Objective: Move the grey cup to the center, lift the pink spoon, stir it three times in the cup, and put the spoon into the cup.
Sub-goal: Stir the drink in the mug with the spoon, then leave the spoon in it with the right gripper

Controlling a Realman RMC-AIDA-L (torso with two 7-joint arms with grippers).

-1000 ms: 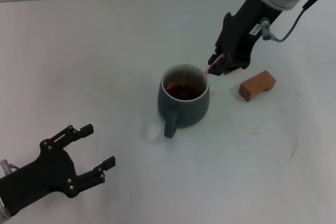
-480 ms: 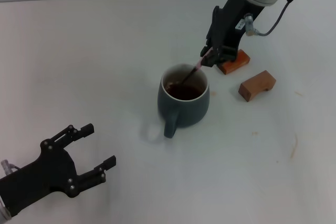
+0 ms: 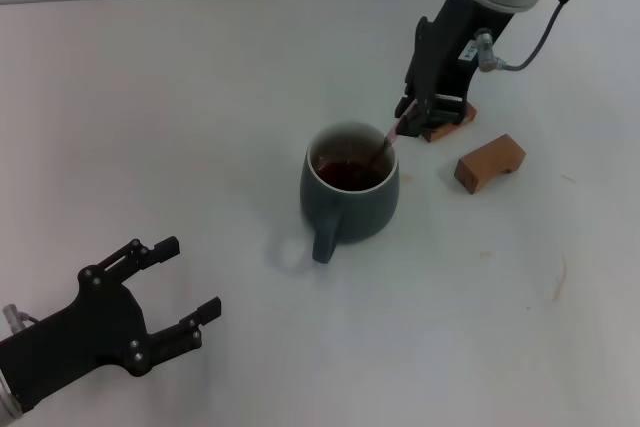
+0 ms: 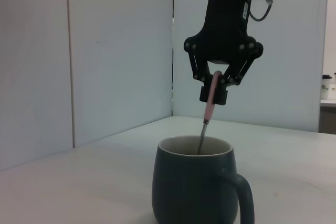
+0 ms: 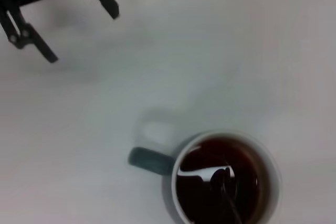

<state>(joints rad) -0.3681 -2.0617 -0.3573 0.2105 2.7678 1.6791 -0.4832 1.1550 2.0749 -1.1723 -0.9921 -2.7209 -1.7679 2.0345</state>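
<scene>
As head view shows, pink spoon (image 5: 227, 188) dips in grey cup (image 5: 223, 179) liquid.

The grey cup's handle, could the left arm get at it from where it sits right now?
Probably yes. The grey cup turns its handle toward the left gripper, which hovers open above the bare table with nothing between them. The right gripper holds the pink spoon above the cup's far rim.

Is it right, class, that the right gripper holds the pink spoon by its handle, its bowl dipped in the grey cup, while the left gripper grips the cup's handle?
Not quite. The left gripper grips nothing: the head view shows it open, apart from the grey cup. The right gripper does hold the pink spoon in the cup.
</scene>
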